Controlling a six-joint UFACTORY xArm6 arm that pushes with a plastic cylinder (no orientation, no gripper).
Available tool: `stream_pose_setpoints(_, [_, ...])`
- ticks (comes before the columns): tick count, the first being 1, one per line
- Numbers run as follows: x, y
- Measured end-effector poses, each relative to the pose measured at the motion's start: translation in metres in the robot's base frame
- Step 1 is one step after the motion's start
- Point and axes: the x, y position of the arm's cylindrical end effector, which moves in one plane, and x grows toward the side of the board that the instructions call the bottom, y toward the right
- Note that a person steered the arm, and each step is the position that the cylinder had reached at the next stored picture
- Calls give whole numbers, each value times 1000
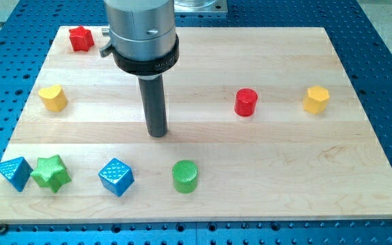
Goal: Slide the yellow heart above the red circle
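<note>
The yellow heart (52, 98) sits near the board's left edge. The red circle (246, 103) stands right of the middle, far from the heart. My tip (157, 134) rests on the board between them, to the right of the heart and a little lower. It touches no block.
A red star (81, 39) lies at the top left. A yellow hexagon (316, 99) is right of the red circle. Along the bottom are a blue triangle (15, 173), a green star (51, 172), a blue cube (116, 177) and a green circle (185, 176). The wooden board (203, 61) lies on a blue table.
</note>
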Motion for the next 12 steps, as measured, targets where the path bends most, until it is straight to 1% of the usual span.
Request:
stream_pose_setpoints(1, [0, -42])
stream_pose_setpoints(2, [-1, -165])
stream_pose_setpoints(3, [-9, -242])
stream_pose_setpoints(4, [-64, -230])
stream_pose_setpoints(5, [-83, -166])
stream_pose_setpoints(6, [-72, -64])
stream_pose_setpoints(7, [-87, -84])
stream_pose_setpoints(8, [-97, -144])
stream_pose_setpoints(9, [-85, -215])
stream_pose_setpoints(10, [-64, -239])
stream_pose_setpoints(11, [-44, -173])
stream_pose_setpoints(12, [-43, -87])
